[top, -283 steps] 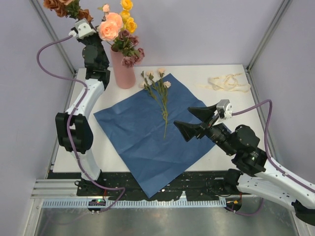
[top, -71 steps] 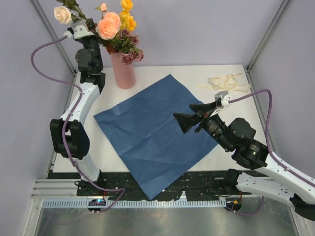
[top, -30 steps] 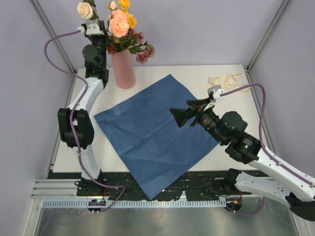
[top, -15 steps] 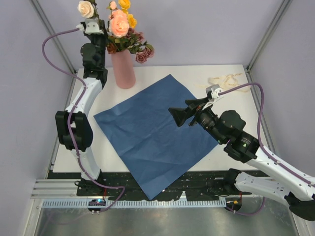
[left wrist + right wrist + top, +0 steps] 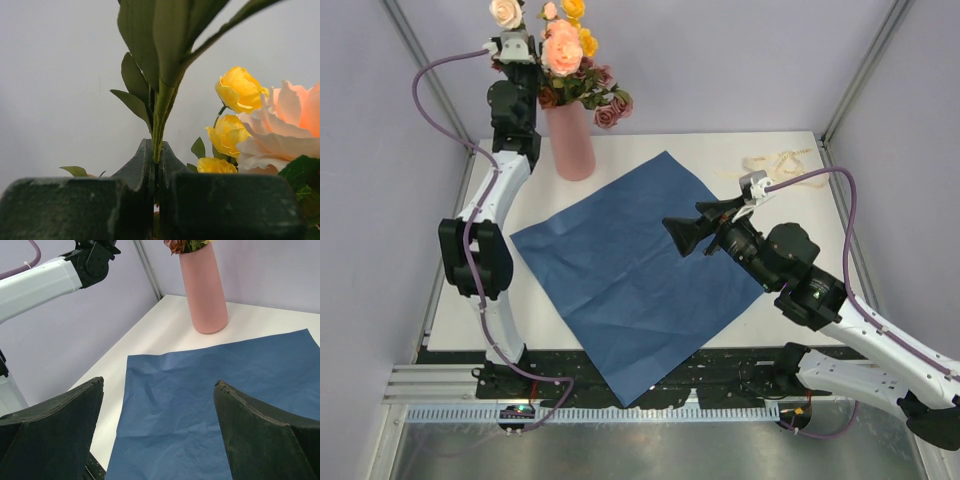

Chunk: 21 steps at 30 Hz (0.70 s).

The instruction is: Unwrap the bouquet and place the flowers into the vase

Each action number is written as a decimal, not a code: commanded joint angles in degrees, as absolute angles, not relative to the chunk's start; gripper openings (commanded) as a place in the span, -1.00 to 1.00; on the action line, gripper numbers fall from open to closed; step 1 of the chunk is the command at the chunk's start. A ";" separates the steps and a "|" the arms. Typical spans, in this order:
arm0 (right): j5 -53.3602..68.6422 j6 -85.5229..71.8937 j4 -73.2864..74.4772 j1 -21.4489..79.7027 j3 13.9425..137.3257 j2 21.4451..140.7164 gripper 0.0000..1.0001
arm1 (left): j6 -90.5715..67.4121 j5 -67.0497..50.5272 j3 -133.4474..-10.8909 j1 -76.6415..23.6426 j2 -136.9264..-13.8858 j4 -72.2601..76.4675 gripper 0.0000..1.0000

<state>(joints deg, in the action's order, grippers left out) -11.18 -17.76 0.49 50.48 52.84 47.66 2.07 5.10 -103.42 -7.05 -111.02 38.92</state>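
The salmon-pink vase (image 5: 570, 142) (image 5: 205, 290) stands at the table's back left with several flowers in it: a peach rose (image 5: 563, 46) (image 5: 292, 125), yellow blooms (image 5: 577, 12) (image 5: 239, 90) and mauve ones (image 5: 611, 108). My left gripper (image 5: 509, 33) (image 5: 156, 146) is raised high just left of these blooms, shut on the green stem (image 5: 159, 107) of a cream rose (image 5: 504, 12). The bouquet's blue paper (image 5: 630, 270) (image 5: 200, 405) lies spread flat with no flowers on it. My right gripper (image 5: 686, 234) (image 5: 159, 384) hovers open over the paper's right part, holding nothing.
The cream ribbon (image 5: 783, 166) lies loose at the back right of the white table (image 5: 790, 215). Metal frame posts (image 5: 860, 70) rise at the back corners. The left arm (image 5: 45, 280) reaches up along the left edge.
The left gripper has carried the cream rose slightly right, closer to the vase's blooms. The right arm has edged a little left and stays open.
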 commanded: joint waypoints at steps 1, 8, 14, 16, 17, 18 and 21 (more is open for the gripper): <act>-10.37 -18.28 -2.64 49.92 53.88 47.55 0.91 | 2.90 4.48 -106.70 -6.68 -112.15 39.38 -1.00; -8.97 -19.51 -3.07 48.87 53.44 47.55 0.91 | 0.62 4.31 -103.20 -6.77 -112.15 40.77 -1.00; -7.39 -20.48 -3.25 48.08 53.44 47.90 0.90 | -2.63 3.60 -100.81 -6.68 -112.41 40.61 -1.00; -6.68 -20.83 -3.16 47.99 53.44 47.90 0.91 | -2.64 3.25 -100.55 -6.59 -112.59 39.73 -1.00; -6.51 -20.92 -3.08 47.90 53.52 47.81 0.90 | -2.98 2.73 -100.63 -6.42 -112.59 39.12 -1.00; -6.24 -21.09 -3.08 47.90 53.53 47.55 0.90 | -3.51 2.03 -100.37 -6.24 -112.59 38.59 -1.00; -5.98 -21.62 -3.16 47.81 53.61 47.11 0.90 | -5.27 -2.36 -100.29 -5.80 -112.59 35.43 -0.90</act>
<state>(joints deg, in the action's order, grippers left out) -7.29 -20.38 0.01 48.14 52.82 47.64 -2.87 2.33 -100.36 -6.76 -112.77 37.28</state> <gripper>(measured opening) 0.952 0.033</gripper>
